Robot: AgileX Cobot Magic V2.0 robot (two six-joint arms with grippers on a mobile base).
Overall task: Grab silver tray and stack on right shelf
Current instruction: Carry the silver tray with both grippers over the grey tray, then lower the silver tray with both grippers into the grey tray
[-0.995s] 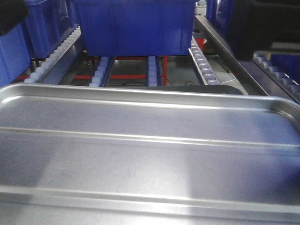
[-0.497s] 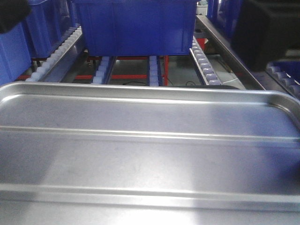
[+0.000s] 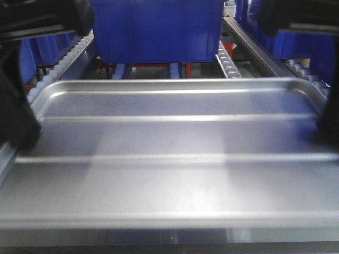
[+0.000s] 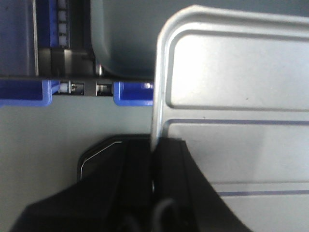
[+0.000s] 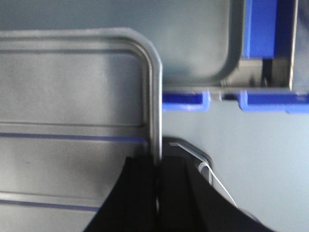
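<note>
The silver tray (image 3: pixel 169 174) fills most of the front view, held level with its two long ridges running left to right. My left gripper (image 4: pixel 154 147) is shut on its left rim, one finger inside the tray and one outside; from the front it shows as a dark mass (image 3: pixel 24 127). At the opposite end my right gripper (image 5: pixel 157 164) is shut on the right rim (image 5: pixel 154 96) and appears dark at the frame edge (image 3: pixel 327 124). White rollers of the right shelf (image 3: pixel 302 69) show beyond the tray's far right corner.
A large blue bin (image 3: pixel 156 29) sits on the roller tracks (image 3: pixel 226 57) straight ahead, with more blue bins (image 3: pixel 47 45) at the left. Below the tray the wrist views show a rounded matte grey tray (image 4: pixel 123 38) and blue bin rims (image 5: pixel 186 101).
The tray has moved forward and away from the camera, its far rim now higher in the front view and hiding the dark object behind it. Both arms have come into view at its ends.
</note>
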